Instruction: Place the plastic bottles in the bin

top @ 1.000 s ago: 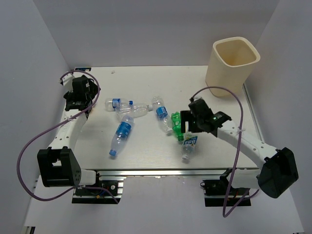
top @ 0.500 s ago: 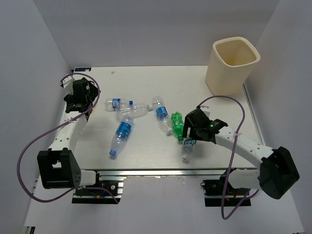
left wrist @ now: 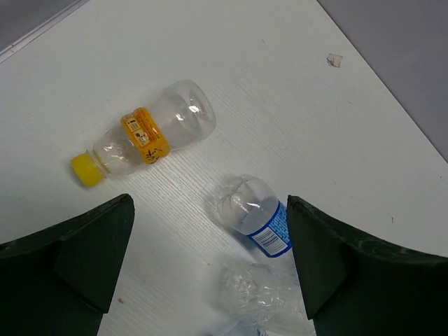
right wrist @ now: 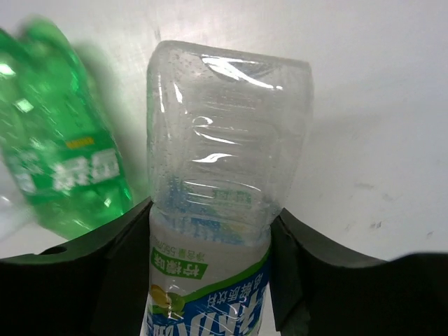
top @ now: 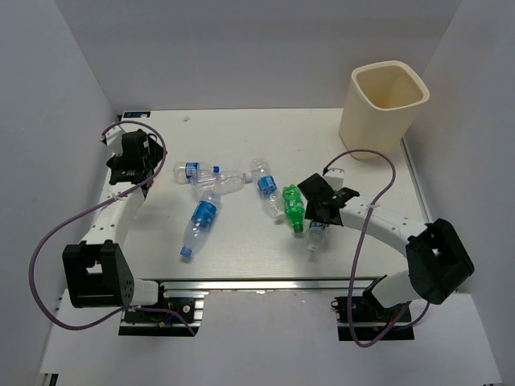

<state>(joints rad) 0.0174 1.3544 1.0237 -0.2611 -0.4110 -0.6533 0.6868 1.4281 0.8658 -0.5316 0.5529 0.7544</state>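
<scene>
My right gripper (top: pixel 319 219) (right wrist: pixel 210 273) is shut on a clear bottle with a blue, green and white label (top: pixel 315 236) (right wrist: pixel 225 168); both fingers press its sides as it lifts off the table. A green bottle (top: pixel 293 207) (right wrist: pixel 63 168) lies just to its left. The cream bin (top: pixel 388 108) stands at the far right corner. My left gripper (top: pixel 138 167) (left wrist: pixel 210 266) hangs open above a blue-labelled bottle (left wrist: pixel 255 217) and a crushed clear one (left wrist: pixel 280 297), holding nothing. A yellow-capped bottle (left wrist: pixel 150 136) lies beyond them.
More bottles lie mid-table: one with a blue cap (top: pixel 195 170), a crushed clear one (top: pixel 228 182), a blue-labelled one (top: pixel 203 221) and another (top: pixel 264 185). Grey walls close in on both sides. The right arm's cable (top: pixel 378 161) loops above the table.
My right gripper moved left and down over the clear labelled bottle and closed on it. The left arm has barely moved and stays open.
</scene>
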